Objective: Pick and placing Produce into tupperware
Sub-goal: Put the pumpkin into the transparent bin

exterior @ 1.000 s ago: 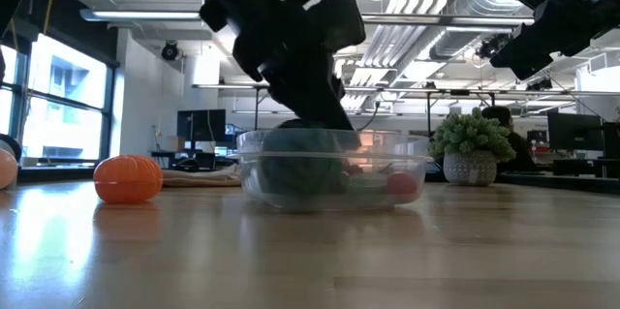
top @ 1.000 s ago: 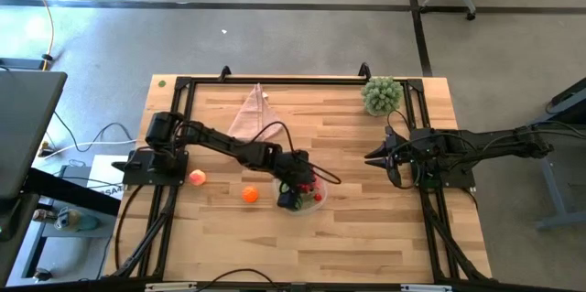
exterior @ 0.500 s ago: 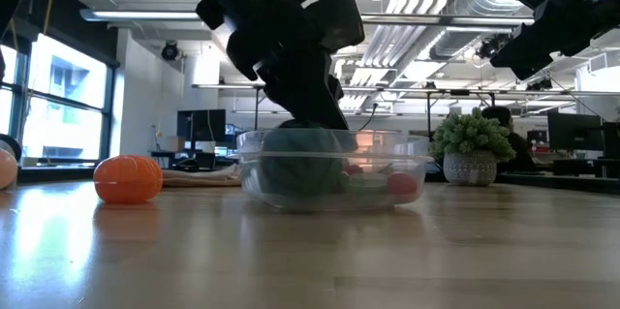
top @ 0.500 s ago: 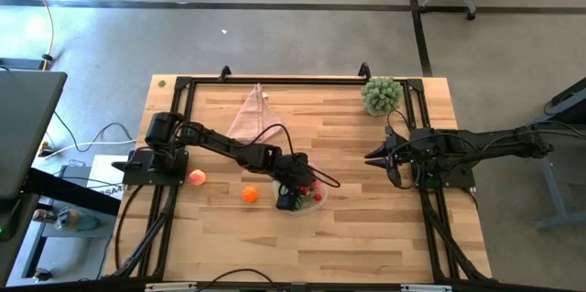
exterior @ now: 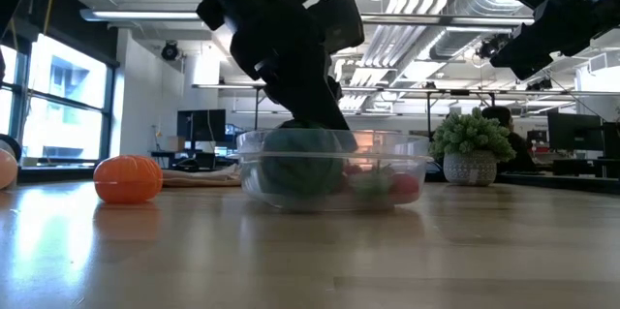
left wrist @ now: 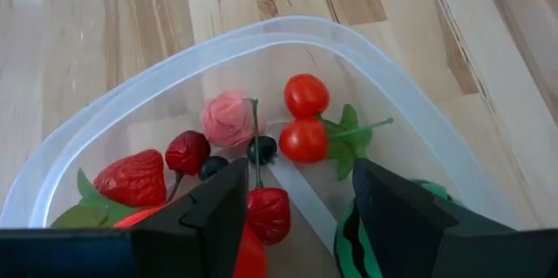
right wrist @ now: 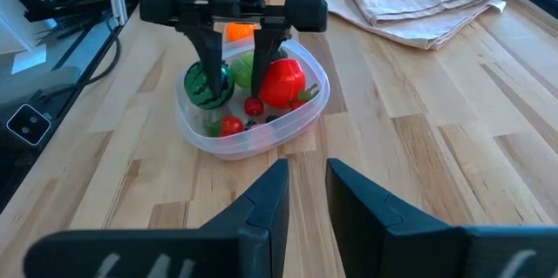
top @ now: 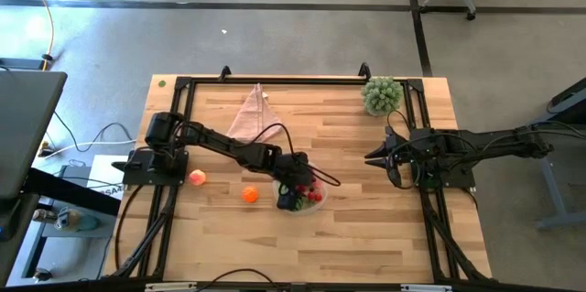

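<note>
The clear tupperware [top: 317,202] sits mid-table and holds the striped melon [right wrist: 207,86], a green apple [right wrist: 242,69], a red bell pepper and small red and dark berries [left wrist: 301,134]. My left gripper [left wrist: 296,217] reaches down into the tub from above, open. One finger stands by the melon [left wrist: 353,243], and berries show in the gap. I cannot tell whether it touches any fruit. The orange [top: 250,195] and the pink peach [top: 197,178] rest on the table left of the tub. My right gripper [top: 371,157] waits at the table's right side, narrowly open.
A folded pink cloth [top: 252,113] lies toward the far edge. The bushy potted plant [top: 382,95] stands at the far right corner. Black frame rails [top: 174,146] run along the table's sides. Bare wood lies between the tub and my right gripper.
</note>
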